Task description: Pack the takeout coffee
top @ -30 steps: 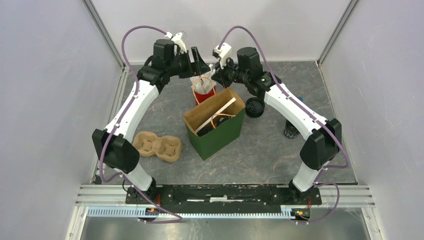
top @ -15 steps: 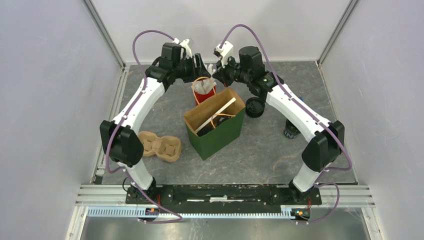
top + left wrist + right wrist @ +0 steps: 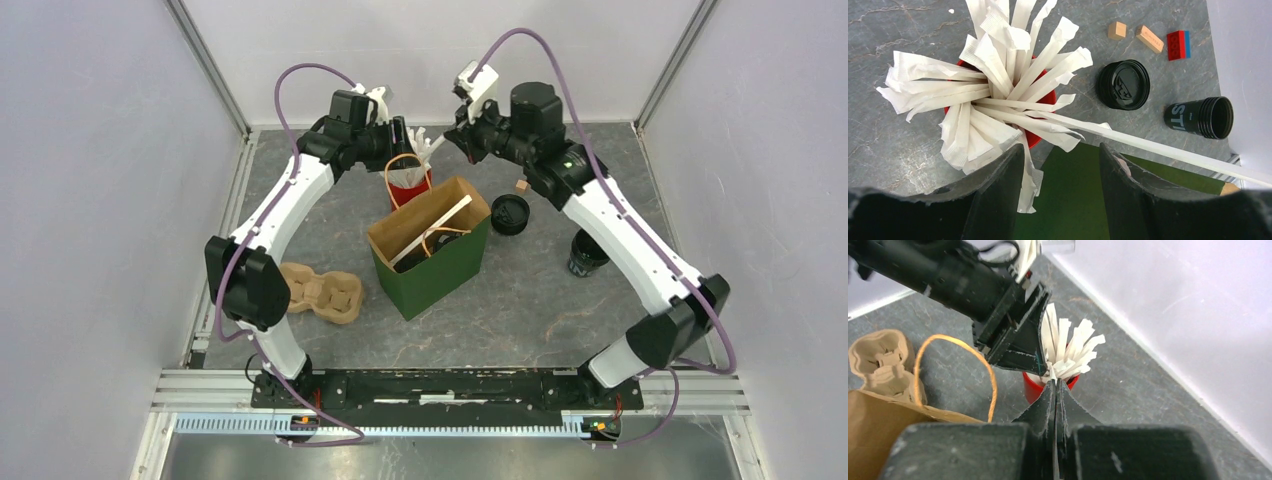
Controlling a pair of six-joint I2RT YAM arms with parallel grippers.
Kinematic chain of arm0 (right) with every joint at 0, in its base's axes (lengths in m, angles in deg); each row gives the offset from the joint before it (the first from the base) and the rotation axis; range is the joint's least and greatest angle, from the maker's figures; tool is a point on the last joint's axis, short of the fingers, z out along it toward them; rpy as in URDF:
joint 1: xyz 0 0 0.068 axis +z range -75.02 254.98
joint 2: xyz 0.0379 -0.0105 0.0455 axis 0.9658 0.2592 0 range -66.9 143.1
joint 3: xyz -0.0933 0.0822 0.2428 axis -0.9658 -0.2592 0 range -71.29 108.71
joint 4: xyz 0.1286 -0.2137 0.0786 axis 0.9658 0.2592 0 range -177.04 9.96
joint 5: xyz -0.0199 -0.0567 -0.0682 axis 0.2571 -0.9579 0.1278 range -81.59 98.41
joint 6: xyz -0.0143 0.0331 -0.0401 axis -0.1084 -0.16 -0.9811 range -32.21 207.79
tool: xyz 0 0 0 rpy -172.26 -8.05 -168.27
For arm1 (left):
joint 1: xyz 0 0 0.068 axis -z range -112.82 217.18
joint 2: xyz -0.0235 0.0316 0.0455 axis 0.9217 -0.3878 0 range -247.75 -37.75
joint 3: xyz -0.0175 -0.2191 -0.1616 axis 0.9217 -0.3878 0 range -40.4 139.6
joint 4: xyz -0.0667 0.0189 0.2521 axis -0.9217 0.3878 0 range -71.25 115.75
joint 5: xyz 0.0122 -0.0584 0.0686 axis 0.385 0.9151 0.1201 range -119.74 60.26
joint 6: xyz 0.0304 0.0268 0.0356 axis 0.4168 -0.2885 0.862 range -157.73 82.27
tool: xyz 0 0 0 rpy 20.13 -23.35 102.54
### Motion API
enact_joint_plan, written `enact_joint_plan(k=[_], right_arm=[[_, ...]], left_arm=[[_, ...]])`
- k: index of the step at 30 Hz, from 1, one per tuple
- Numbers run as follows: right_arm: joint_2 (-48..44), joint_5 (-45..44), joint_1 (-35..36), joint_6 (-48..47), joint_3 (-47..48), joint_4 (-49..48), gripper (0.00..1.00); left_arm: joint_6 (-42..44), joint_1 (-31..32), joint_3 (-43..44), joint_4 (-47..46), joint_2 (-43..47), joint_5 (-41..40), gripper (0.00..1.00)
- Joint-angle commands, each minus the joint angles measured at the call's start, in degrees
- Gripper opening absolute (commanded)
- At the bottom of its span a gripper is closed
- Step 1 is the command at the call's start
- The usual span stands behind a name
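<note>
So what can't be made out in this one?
Black cup lettering: left wrist view shows only "STI"; the rest curves away.
Green bag contents: top view, its walls shade the inside.
Red cup interior: both wrist views, wrapped straws cover it.
Long straw far end: cut by left wrist view's edge.

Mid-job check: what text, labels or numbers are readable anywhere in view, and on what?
"STI": white letters on the side of the black cup; the rest curves out of sight.
Raised marks on the black lid: too faint to read.
No other legible text.
</note>
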State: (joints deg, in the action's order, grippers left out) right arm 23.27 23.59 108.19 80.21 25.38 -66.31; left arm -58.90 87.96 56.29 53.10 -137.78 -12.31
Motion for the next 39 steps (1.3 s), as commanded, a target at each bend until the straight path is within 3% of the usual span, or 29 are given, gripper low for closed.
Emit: enact_joint_plan(k=[1,15,22,30,39], right_arm=[[-5.6,-2.1,-0.3,0.2,2.8,-0.4,0.00],[-20.8,-14.1,-0.4,0.5,-1.7,2.5,0.00],[-27.9,-17.3,-0.3,3.5,-2.8,8.4,0.00],[-30.7,-13.5,-0.3,10.4,2.4,18.7,0.00],[-32.7,-4.9,-0.3,19.5,-5.8,15.3,0.00]], left_arm=[[3.2,0.3,3.1,1.1,-1.0,-0.3,0.63],[-2.0,0.3,8.3,2.8,1.1,1.6,0.64],[-6.1,0.3,11.5,6.5,6.0,-1.2,0.79],[-6.8,0.3,10.6,14.1,15.2,-7.6,0.99],[-4.2,0.3,6.2,20.1,26.3,-11.3,1.00]])
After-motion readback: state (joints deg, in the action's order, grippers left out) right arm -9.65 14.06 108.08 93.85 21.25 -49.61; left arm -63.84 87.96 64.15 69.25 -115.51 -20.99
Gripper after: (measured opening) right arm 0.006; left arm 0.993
